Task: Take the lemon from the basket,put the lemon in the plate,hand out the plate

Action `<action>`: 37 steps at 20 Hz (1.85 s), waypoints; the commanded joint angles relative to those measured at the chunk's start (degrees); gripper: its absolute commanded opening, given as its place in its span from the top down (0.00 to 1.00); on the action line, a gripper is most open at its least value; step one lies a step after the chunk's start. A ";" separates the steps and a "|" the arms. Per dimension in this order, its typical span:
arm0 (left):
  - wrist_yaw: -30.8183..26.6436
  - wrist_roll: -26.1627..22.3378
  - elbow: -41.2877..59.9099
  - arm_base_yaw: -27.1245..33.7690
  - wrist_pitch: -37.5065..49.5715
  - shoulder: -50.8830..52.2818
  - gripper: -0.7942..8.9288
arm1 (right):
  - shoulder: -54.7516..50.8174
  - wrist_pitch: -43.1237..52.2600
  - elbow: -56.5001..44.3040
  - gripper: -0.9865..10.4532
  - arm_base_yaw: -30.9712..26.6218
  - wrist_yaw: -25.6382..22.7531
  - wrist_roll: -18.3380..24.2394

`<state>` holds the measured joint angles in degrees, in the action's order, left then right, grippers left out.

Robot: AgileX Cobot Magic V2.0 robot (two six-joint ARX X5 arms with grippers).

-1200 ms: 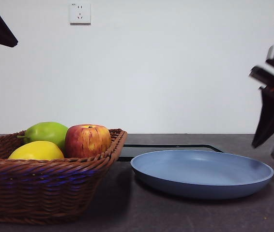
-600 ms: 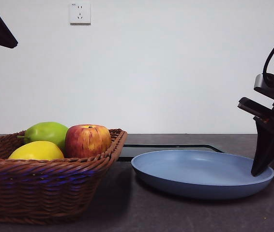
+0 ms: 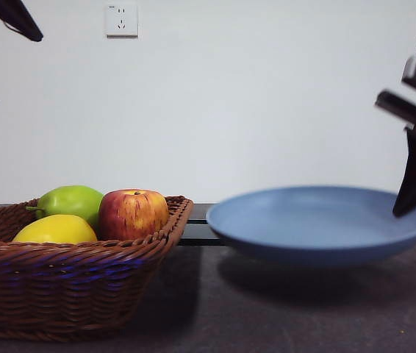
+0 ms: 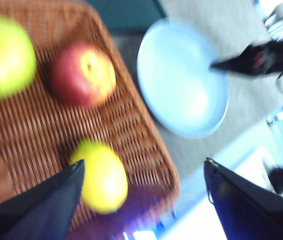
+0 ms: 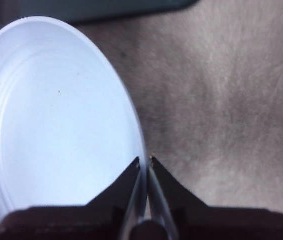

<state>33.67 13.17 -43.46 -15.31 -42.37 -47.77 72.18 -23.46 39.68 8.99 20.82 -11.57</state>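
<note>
The basket point(image 3: 68, 265) stood nearest on the desk point(image 3: 281, 316), the lemon point(image 3: 55, 229) lying inside at its front, untouched. The lemon looked smooth, firm and light, liable to roll; grip it across its short middle. The left claw point(image 4: 141, 200) hovered above it, jaws wide apart. Beyond, the plate point(image 3: 318, 224) hung clear of the desk, empty, its rim pinched edge-on by the right claw point(image 5: 145, 162). Stiff and slick, the plate might pivot.
</note>
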 commanded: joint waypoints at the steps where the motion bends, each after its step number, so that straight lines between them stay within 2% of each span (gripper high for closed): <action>1: -3.34 3.23 -0.83 -2.38 -1.42 -0.37 0.48 | -3.30 -0.68 1.03 0.91 0.02 0.17 -0.59; 5: -15.45 8.41 -0.83 -8.39 -0.96 -1.51 0.48 | -9.94 -3.74 1.38 0.91 0.02 0.04 -0.59; 12: -22.99 11.04 -0.83 -17.97 2.01 -14.84 0.48 | -13.73 -7.32 2.14 0.91 0.02 0.02 -2.32; 17: -23.65 12.68 -0.83 -20.39 5.70 -23.26 0.48 | -13.73 -8.63 2.14 0.91 0.02 0.04 -2.32; 21: -26.60 12.72 -0.83 -21.40 9.38 -28.02 0.48 | -13.73 -8.68 2.14 0.91 0.04 0.04 -2.32; 28: -26.82 10.71 -0.83 -21.55 9.94 -31.93 0.48 | -13.73 -8.66 2.14 0.91 0.02 0.00 -2.32; 29: -26.82 10.62 -0.83 -21.59 10.27 -31.93 0.50 | -13.73 -8.63 2.14 0.91 0.02 -0.07 -2.32; 33: -25.75 10.62 -0.83 -21.59 10.43 -31.93 0.70 | -13.73 -8.52 2.14 0.91 0.02 -0.20 -2.29; 37: -22.84 10.62 -0.96 -21.59 11.32 -31.91 0.71 | -13.70 -8.31 2.14 0.91 0.02 -0.94 -2.27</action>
<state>10.35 24.49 -43.53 -36.34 -31.57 -78.89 58.19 -32.67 40.69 8.97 19.57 -13.28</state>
